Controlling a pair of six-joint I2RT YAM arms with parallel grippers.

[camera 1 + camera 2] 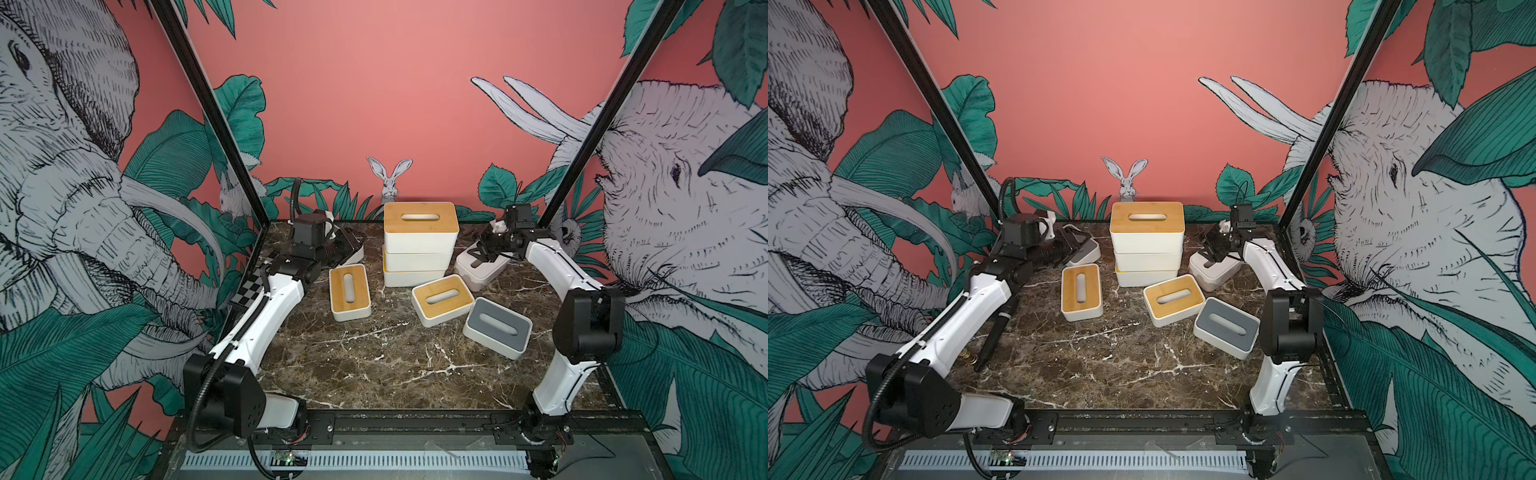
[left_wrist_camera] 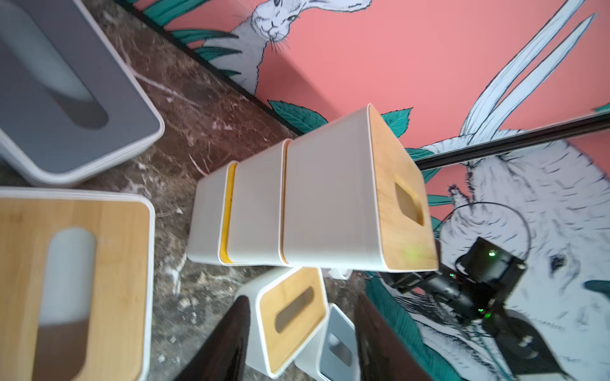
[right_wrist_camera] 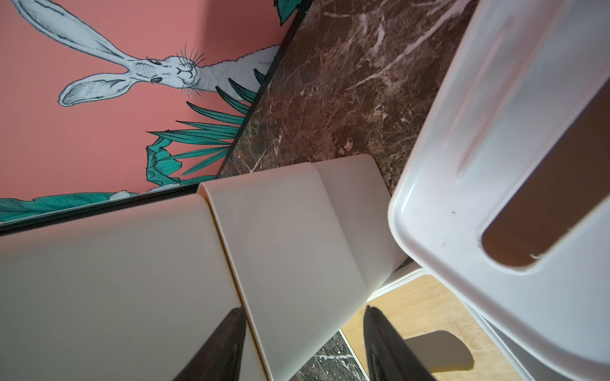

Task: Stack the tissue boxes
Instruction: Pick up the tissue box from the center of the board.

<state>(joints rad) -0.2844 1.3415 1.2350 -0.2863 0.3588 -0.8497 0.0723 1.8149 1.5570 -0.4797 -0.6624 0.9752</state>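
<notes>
I find the stack (image 1: 417, 249), three bamboo-lidded tissue boxes, standing at the back of the marble table (image 1: 374, 365). It is upright and fit to receive more, though a strip of the lowest lid shows at one seam in the left wrist view, so that joint sits slightly off. Five boxes lie loose around the stack, all lids up, which I judge leaves their sides free for gripping: a grey-lidded box (image 1: 1086, 249) to the far left of it, a bamboo box (image 1: 350, 293) just left, another bamboo box (image 1: 442, 299) in front, a second grey box (image 1: 497, 328) further front and right, and the white box (image 1: 482, 270) just right, apparently tilted; I cannot tell what it rests on. The left gripper (image 2: 302, 330) hangs left of the stack beside the grey-lidded box, jaws parted, nothing between them. The right gripper (image 3: 304, 308) hovers right of the stack over the white box, jaws likewise parted and empty. I judge both are flanking the stack to fetch the next box.
</notes>
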